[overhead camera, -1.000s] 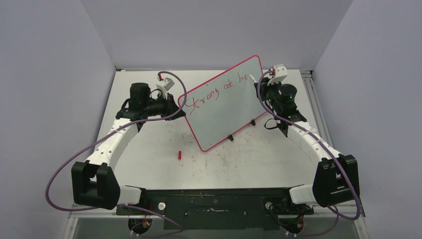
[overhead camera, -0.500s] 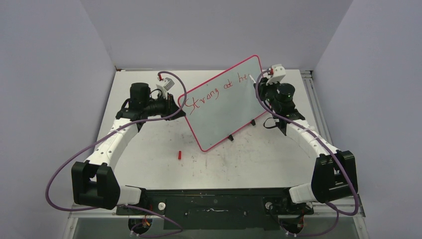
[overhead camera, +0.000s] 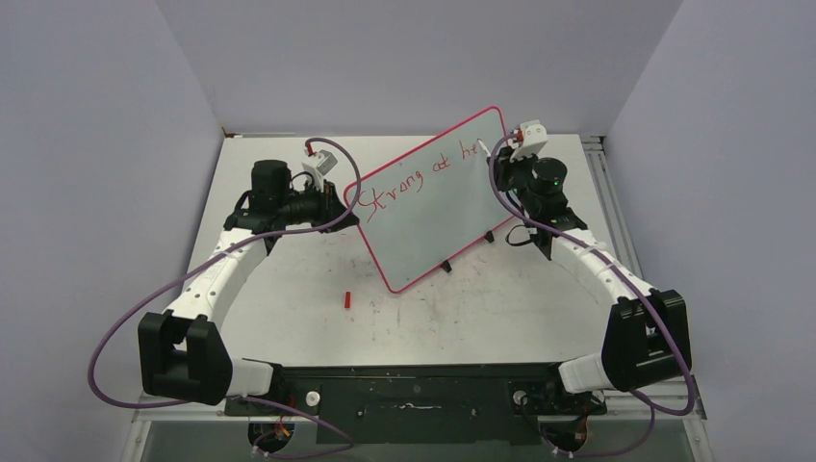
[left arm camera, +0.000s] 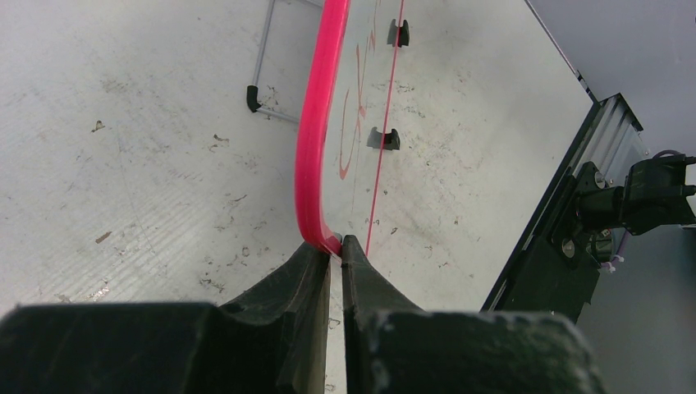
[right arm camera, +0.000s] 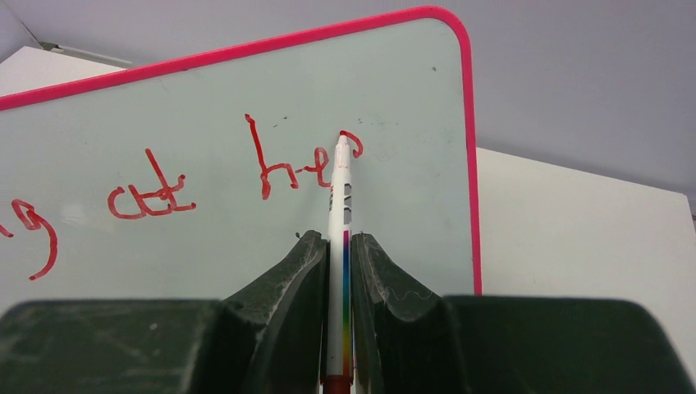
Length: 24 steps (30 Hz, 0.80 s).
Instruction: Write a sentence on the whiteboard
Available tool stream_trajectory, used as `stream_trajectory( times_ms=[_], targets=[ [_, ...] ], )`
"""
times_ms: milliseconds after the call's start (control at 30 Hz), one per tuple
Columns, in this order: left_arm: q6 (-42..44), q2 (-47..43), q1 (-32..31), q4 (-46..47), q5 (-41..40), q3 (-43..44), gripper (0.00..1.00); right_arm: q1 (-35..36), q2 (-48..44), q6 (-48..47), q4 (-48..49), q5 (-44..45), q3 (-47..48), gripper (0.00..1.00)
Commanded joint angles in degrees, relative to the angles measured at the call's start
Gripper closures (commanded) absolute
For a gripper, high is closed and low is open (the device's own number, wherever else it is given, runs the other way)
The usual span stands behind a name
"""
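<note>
Snugly between right fingers (right arm camera: 305, 283), marker (right arm camera: 339, 197) against whiteboard (right arm camera: 205, 90).

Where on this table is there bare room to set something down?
Bare tabletop lies between the red cap, the whiteboard and the right arm. Crowded at the whiteboard's side edges: left fingers clamp one, right fingers hold a marker at the other.

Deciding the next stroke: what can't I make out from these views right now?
- Right wrist: the marker covers the stroke after "he"; the sentence starts beyond the left edge.
- Left wrist: the whiteboard is nearly edge-on, so the lettering is unreadable.
- Top external: tip contact is too small to judge.
</note>
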Motion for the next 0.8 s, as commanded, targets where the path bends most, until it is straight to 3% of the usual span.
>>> stream_trajectory(
  times_ms=[0,767],
  targets=[
    [1.3,0.5,-0.5,0.2,0.9,1.8,1.0,1.5,0.4,-1.7,1.8,0.9,2.3,0.95],
    [1.2,0.4,-0.6,0.4,1.1,1.8,1.0,2.2,-1.9,-1.8,2.2,5.6,-3.6,0.95]
  ],
)
